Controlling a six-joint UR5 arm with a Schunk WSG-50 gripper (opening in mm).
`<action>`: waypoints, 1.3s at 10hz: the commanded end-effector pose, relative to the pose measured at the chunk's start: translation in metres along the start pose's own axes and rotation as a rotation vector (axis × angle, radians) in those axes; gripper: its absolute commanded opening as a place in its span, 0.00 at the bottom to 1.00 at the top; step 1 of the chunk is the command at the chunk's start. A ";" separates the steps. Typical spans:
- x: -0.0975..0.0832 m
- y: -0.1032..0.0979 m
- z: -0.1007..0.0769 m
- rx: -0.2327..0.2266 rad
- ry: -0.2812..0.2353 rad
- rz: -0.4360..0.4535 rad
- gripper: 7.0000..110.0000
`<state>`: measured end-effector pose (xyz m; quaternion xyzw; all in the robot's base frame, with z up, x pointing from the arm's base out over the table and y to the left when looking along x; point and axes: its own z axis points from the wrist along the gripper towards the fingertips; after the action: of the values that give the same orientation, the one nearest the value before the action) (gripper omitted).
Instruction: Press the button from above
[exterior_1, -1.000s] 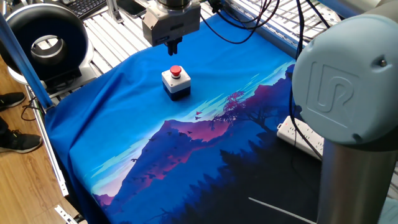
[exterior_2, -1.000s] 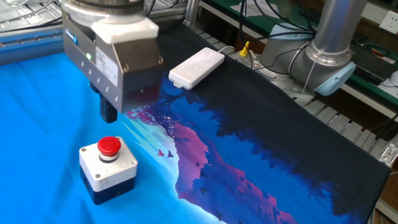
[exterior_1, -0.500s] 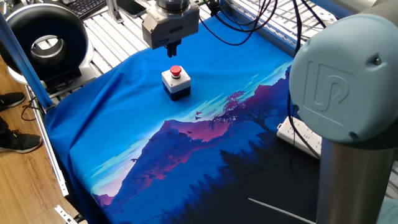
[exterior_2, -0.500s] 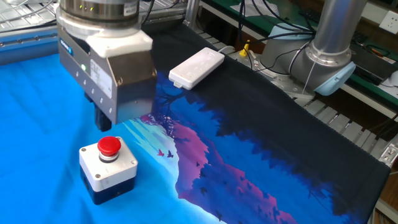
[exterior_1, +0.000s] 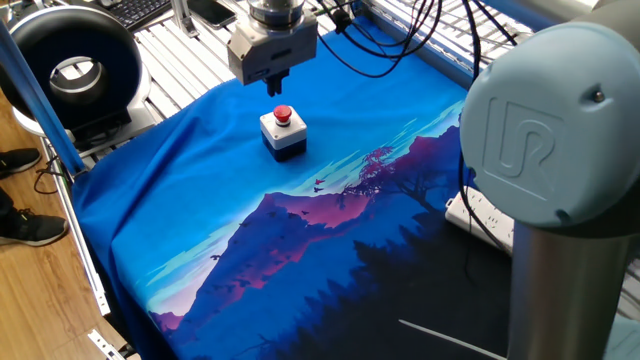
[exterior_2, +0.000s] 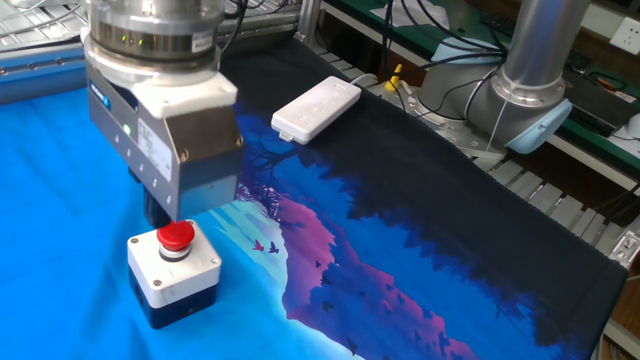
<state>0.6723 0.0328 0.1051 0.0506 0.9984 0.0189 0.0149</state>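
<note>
The button (exterior_1: 283, 112) is a red dome cap on a small box (exterior_1: 284, 137) with a white top and a black base, standing on the blue cloth. It also shows in the other fixed view (exterior_2: 176, 235). My gripper (exterior_1: 277, 89) hangs just above and slightly behind the red cap, apart from it. Its dark fingers show as one prong with no gap, so it is shut and empty. In the other fixed view the gripper (exterior_2: 157, 212) has its metal body close over the box (exterior_2: 176, 278), and the fingertips are mostly hidden.
A long white power strip (exterior_2: 316, 108) lies on the dark part of the cloth, also seen in one fixed view (exterior_1: 481, 217). The arm's grey base (exterior_1: 553, 160) fills the right foreground. A black ring light (exterior_1: 70, 70) stands off the table's left corner.
My gripper has come down a little toward the button and now hangs closer over it. The button and the power strip have not moved.
</note>
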 end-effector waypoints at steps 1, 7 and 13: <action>-0.003 0.004 0.006 -0.009 -0.013 0.009 0.00; 0.006 0.001 0.008 -0.029 -0.044 -0.003 0.00; 0.007 0.000 0.019 -0.039 -0.087 -0.017 0.00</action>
<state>0.6657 0.0332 0.0890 0.0434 0.9974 0.0297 0.0490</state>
